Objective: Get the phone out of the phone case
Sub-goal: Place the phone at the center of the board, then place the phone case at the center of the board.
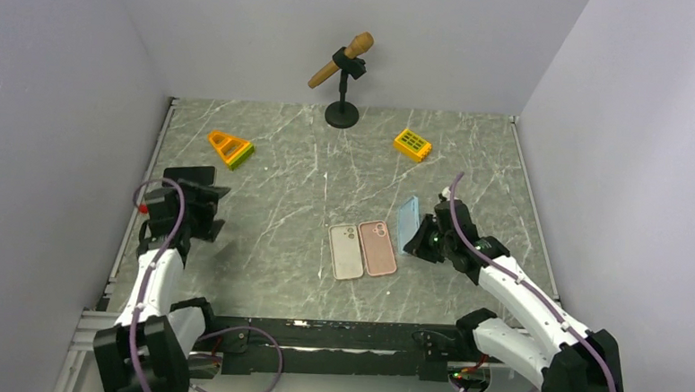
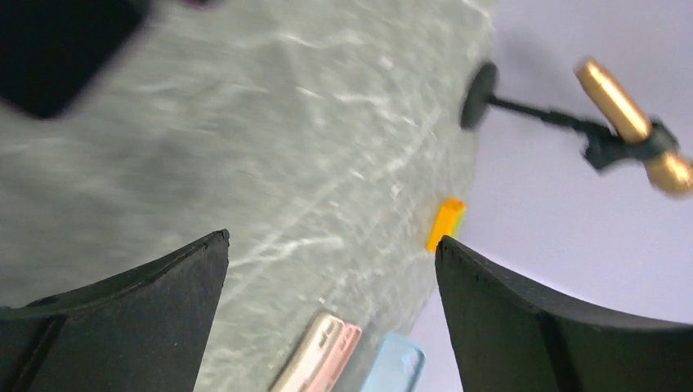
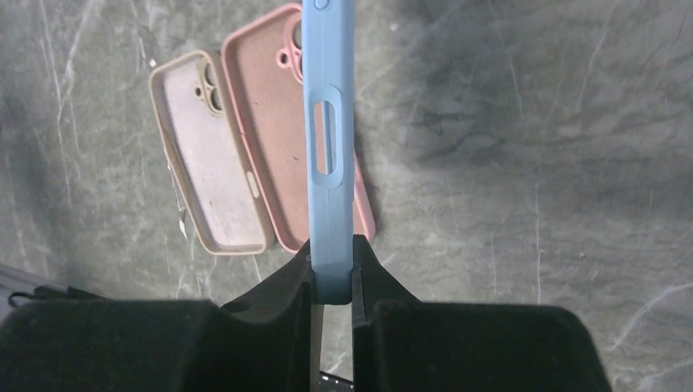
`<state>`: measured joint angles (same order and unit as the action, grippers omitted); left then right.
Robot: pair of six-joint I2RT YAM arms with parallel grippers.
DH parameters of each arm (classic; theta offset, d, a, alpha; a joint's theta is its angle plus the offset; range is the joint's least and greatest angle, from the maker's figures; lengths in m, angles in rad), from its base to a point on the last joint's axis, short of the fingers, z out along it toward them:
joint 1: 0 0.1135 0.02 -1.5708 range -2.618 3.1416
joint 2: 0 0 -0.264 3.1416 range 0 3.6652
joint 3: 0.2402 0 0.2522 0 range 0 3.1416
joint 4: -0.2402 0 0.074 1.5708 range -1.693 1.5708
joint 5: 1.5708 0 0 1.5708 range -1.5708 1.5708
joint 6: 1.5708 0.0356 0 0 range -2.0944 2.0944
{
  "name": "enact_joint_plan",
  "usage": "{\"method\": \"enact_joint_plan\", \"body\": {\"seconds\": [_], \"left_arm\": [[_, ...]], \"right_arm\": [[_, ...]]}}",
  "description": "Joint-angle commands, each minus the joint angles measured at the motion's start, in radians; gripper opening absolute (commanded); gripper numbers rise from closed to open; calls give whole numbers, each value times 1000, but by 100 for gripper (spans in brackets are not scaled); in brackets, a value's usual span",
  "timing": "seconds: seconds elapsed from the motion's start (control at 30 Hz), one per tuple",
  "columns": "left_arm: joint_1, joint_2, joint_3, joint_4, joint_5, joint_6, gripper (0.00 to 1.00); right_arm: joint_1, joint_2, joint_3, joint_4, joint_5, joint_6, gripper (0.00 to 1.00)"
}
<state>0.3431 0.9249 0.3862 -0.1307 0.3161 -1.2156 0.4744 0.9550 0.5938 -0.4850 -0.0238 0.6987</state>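
The marble table (image 1: pixel 328 159) carries everything; near its middle two empty cases lie flat side by side, the beige case (image 1: pixel 345 251) left of the pink case (image 1: pixel 377 248). Just to their right the right gripper (image 1: pixel 422 239) is pressed together on the near end of the blue case (image 1: pixel 407 222), holding it on edge above the table. The left gripper (image 2: pixel 331 245) is spread wide with nothing between its fingers. A dark slab (image 1: pixel 189 175) at the left edge, by that arm, is probably the phone; it is too blurred to be sure.

The blue case looks thin, light and bendy, likely to flex or slip if pinched by one wall; a hold across its end, as here, seems sound. The phone should be stiff, smooth, heavier and breakable; take it by its long edges.

Only the right wrist view shows the case's side cutout and the pinch itself (image 3: pixel 331 261); it looks empty, though edge-on I cannot be certain. The top view best places the slab relative to the cases; the left wrist view shows it merely as a dark smear (image 2: pixel 57 49).
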Motion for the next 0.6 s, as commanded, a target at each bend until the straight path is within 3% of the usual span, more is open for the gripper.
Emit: {"method": "enact_joint_plan", "body": {"seconds": [0.0,0.17,0.33,0.43,0.57], "left_arm": [[-168,37,181,54,4,34,99],[-347,178,342,169,24,85,99],[-460,420,556,141,176,280,95],[-493,493,571,185,261,341,93],[-498,516,509,318,348,292,91]], "right_arm": [[-106,-21,-50,32,-217,-24,0],[-215,8,-73,23,-370,-64,0],[-271,66,-75,-3,-481,-119,3],[-285,75,-92,-2,-496,-131,4],[-311,99,-129,63,-603,-129,5]]}}
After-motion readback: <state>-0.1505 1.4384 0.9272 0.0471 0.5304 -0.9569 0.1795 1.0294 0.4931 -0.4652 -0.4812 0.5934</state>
